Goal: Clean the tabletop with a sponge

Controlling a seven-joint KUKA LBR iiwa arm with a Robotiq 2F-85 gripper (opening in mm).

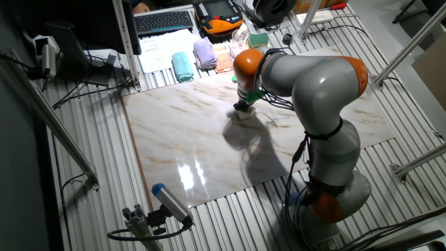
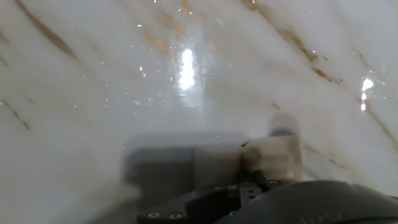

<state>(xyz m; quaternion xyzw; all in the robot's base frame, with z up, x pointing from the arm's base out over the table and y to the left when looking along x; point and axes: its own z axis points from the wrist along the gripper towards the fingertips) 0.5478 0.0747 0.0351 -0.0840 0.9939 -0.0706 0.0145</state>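
Tabletop (image 1: 188, 139): glossy white marble-look slab with tan veins, lying on a ribbed grey metal bench (image 1: 90, 174); lamp glare near its front edge.

Arm (image 1: 313, 90): grey with orange joints, bent over the slab's far middle.

Gripper (image 1: 244, 106): pointing down onto the slab; its fingers are closed.

Sponge (image 1: 243, 116): pale block under the gripper, resting on the slab. In the hand view it shows as a cream block (image 2: 273, 155) at the lower middle, against wet-looking marble (image 2: 93, 93).

Behind the slab, fixed view only: teal cloth (image 1: 183, 67), lilac cloth (image 1: 204, 51), keyboard (image 1: 164, 21).

Front left: blue-tipped camera (image 1: 169, 202).
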